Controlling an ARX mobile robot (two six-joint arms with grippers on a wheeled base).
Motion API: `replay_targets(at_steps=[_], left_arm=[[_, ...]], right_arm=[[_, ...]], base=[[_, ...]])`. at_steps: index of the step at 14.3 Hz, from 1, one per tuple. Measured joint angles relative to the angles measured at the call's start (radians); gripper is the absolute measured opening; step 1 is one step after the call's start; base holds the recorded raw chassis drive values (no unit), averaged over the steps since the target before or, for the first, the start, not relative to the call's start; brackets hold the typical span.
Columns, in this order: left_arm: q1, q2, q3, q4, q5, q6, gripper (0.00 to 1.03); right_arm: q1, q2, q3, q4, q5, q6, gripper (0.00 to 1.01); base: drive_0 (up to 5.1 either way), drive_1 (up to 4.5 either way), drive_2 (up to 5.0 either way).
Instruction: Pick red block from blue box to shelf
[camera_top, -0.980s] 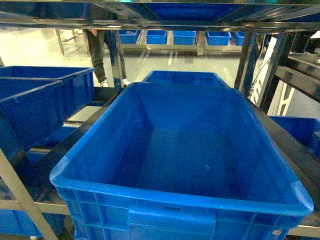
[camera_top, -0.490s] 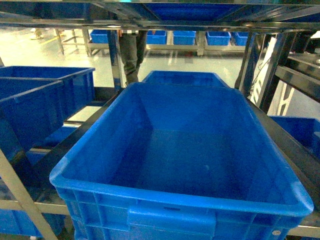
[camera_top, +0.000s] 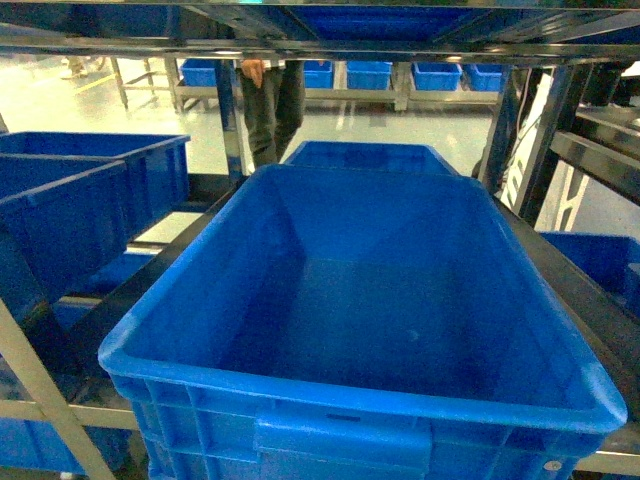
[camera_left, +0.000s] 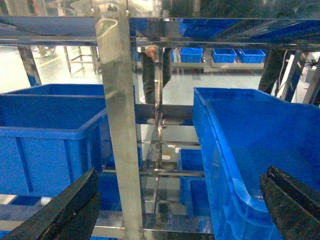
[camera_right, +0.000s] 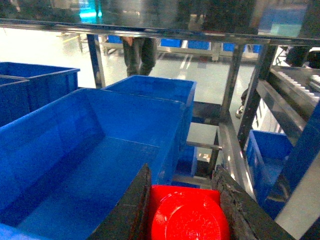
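One change: only the bystander's legs, upper centre, have shifted; deep blue ribbed crate unmoved.
Right gripper: clamped on small bright red plastic block, carry unfinished.
Left gripper: spread, empty.

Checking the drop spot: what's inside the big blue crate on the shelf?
The big blue crate shows only bare floor in the head view. Its near corners are hidden by the front wall. The red block sits in the right end effector.

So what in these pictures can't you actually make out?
- The red block: seen only in the right wrist view, cut off by the bottom edge, its sides hidden by the right gripper fingers.
- The left gripper: only two finger ends show at the bottom corners of the left wrist view.
- Both arms: absent from the head view.
- The person beyond the shelf: the upper body is hidden by the shelf's top rail.
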Motion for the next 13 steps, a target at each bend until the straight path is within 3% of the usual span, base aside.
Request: replay_targets(at_steps=[9,13], left_arm=[[0.000,0.000,0.000,0.000,0.000,0.000,0.98],[0.000,0.000,0.000,0.000,0.000,0.000,0.98]], right_arm=[[0.067,0.201,0.022,0.154,-0.030,0.021,0.29],[0.091,0.517,0.098,0.377,-0.074,0.019,0.29]], base=[[0.0,0.00,0.0],[0.0,0.00,0.0]])
